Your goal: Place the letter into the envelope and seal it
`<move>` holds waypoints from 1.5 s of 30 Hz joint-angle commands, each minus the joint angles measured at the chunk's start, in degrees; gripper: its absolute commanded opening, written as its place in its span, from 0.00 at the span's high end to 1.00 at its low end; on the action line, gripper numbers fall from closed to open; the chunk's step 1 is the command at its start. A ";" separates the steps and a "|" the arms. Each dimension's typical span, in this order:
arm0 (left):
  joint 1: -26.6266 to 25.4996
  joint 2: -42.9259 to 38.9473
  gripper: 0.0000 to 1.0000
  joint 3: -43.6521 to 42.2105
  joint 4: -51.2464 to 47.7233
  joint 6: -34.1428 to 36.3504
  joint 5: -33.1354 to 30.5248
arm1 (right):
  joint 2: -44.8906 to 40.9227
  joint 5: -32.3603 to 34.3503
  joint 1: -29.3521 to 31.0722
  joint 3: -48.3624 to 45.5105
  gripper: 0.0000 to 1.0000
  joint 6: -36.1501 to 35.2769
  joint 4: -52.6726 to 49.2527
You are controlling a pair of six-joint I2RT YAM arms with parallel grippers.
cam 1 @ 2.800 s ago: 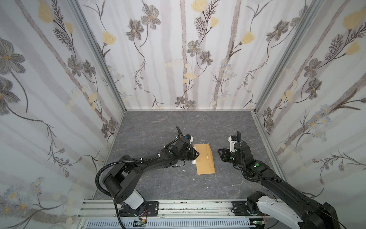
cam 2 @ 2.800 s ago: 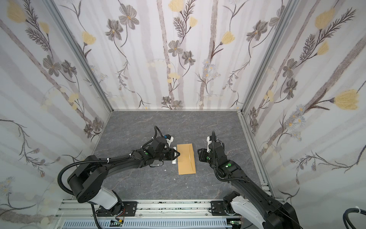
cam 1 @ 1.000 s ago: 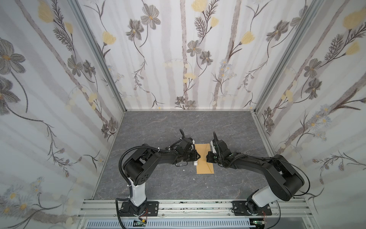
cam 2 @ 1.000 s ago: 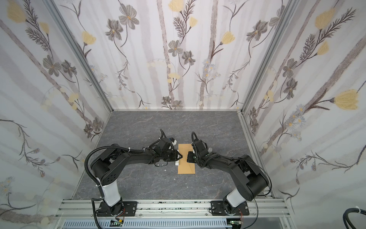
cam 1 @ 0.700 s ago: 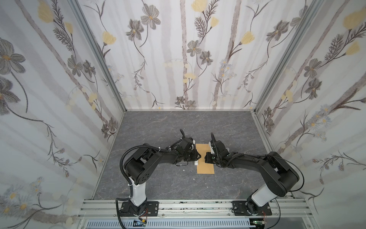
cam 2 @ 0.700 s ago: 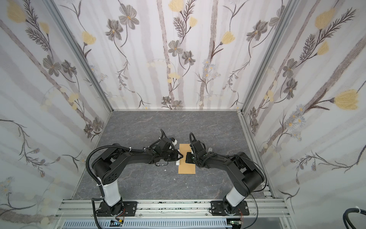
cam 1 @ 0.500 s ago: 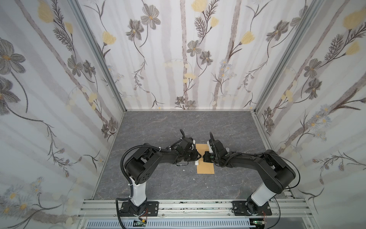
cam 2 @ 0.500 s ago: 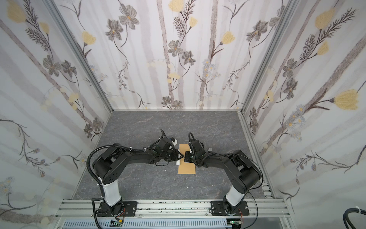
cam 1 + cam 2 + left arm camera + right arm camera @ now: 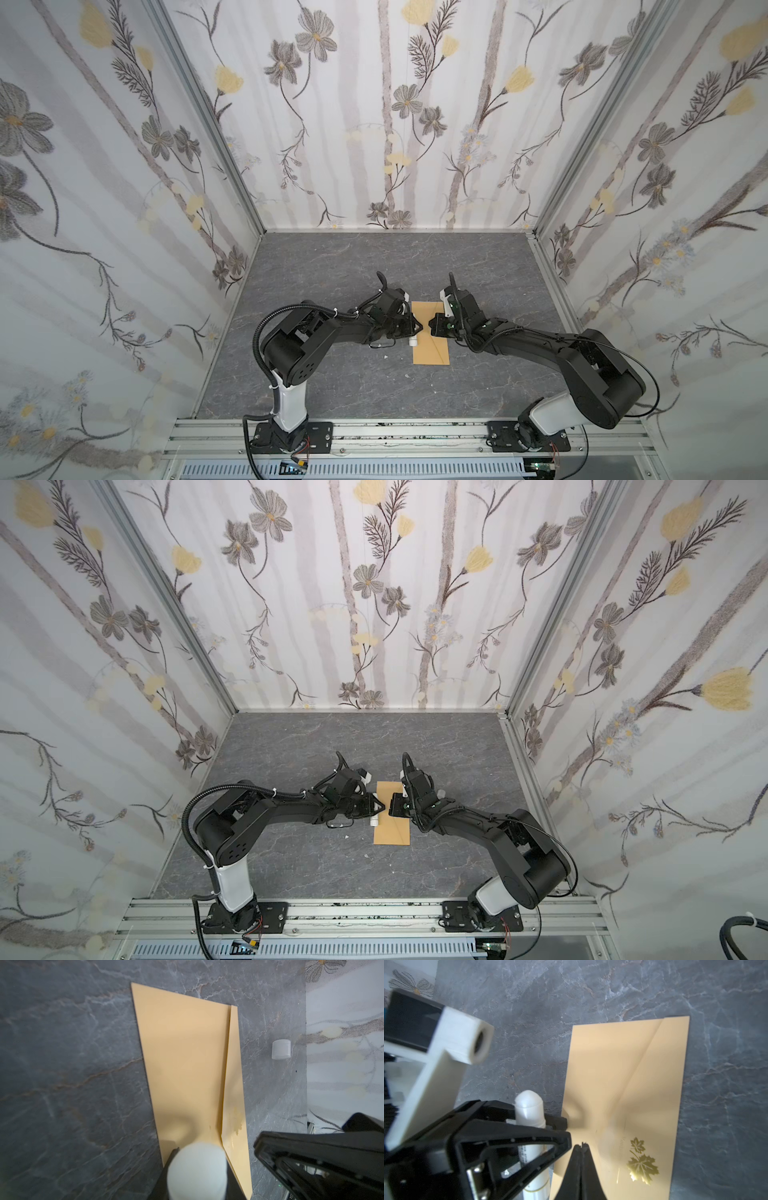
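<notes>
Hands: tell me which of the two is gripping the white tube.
The left hand grips the white tube between its fingers; the right hand is shut on nothing, its tips pinched together over the envelope.

The left arm [image 9: 332, 330] and right arm [image 9: 536, 343] lie low and reach inward toward each other. The left gripper [image 9: 415, 328] has its jaws clamped on a white tube [image 9: 529, 1109]. The right gripper [image 9: 432, 331] faces it tip to tip, jaws pressed flat together.
</notes>
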 commanded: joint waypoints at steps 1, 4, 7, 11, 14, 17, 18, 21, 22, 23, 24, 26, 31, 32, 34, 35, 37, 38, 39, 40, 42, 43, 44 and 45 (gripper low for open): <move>-0.02 0.24 1.00 -0.31 -5.92 -0.37 -1.58 | 0.14 0.45 0.12 -1.50 1.00 1.02 -0.03; -0.04 0.36 1.00 -0.42 -5.96 -0.39 -1.50 | 0.81 0.96 0.28 -2.79 1.00 1.43 0.37; -0.01 0.43 1.00 -0.42 -6.07 -0.32 -1.49 | 2.65 0.76 0.34 -3.22 1.00 1.64 1.39; -0.02 0.36 1.00 -0.64 -6.19 -0.56 -1.41 | 5.92 0.36 0.37 -2.37 1.00 1.58 2.63; -0.16 0.14 1.00 -0.85 -6.24 -0.89 -1.36 | 7.71 0.19 0.54 -1.51 1.00 1.46 2.75; -0.11 0.08 1.00 -0.97 -6.40 -1.03 -1.35 | 7.56 0.96 0.54 -1.31 1.00 1.55 1.98; -0.11 0.17 1.00 -0.95 -6.45 -1.02 -1.36 | 6.92 1.67 0.47 -1.56 1.00 1.63 1.70; -0.16 0.25 1.00 -0.75 -6.88 -0.85 -1.62 | 4.33 2.82 0.29 -2.58 1.00 1.99 0.90; -0.11 0.34 1.00 -0.61 -7.01 -0.72 -1.66 | 3.64 2.89 0.25 -2.94 1.00 2.08 0.94; -0.15 0.45 1.00 -0.53 -7.23 -0.61 -1.67 | 3.18 2.82 0.21 -3.16 1.00 2.14 0.84; -0.12 0.45 1.00 -0.34 -7.41 -0.49 -1.78 | 2.79 2.91 0.12 -3.21 1.00 2.17 0.41; -0.11 0.53 1.00 -0.04 -7.77 -0.27 -2.08 | 2.41 2.74 0.15 -3.35 1.00 2.25 0.49; -0.20 0.88 1.00 0.61 -8.21 0.20 -2.00 | 4.85 1.41 0.11 -2.64 1.00 2.17 1.50; -0.27 0.97 1.00 0.75 -8.30 0.28 -1.95 | 5.68 0.98 0.18 -2.33 1.00 2.30 2.05; -0.52 1.11 1.00 0.91 -8.47 0.31 -2.01 | 7.17 0.10 0.39 -1.64 1.00 2.56 2.83; -0.67 1.15 1.00 0.97 -8.51 0.37 -2.06 | 7.63 0.02 0.47 -1.47 1.00 2.67 3.00; -0.72 1.33 1.00 1.11 -8.65 0.32 -2.15 | 8.41 -0.05 0.55 -1.06 1.00 2.79 3.02; -0.72 1.31 1.00 1.17 -8.73 0.38 -2.17 | 8.38 -0.08 0.54 -1.14 1.00 2.94 3.01; -0.72 1.33 1.00 1.17 -8.82 0.38 -2.20 | 8.08 -0.01 0.50 -1.41 1.00 3.25 3.11; -0.72 1.25 1.00 1.20 -8.99 0.47 -2.29 | 7.42 0.30 0.36 -1.87 1.00 3.46 3.03; -0.72 1.09 1.00 1.09 -9.25 0.52 -2.57 | 5.74 1.05 0.00 -2.66 1.00 3.74 2.60; -0.76 1.03 1.00 1.11 -9.43 0.60 -2.81 | 4.74 1.15 -0.19 -3.06 1.00 3.84 2.40; -0.71 1.10 1.00 1.13 -9.59 0.64 -2.86 | 3.92 1.15 -0.46 -3.25 1.00 3.92 2.20; -0.72 1.10 1.00 1.20 -9.61 0.61 -2.90 | 3.01 1.22 -0.68 -3.43 1.00 3.93 2.05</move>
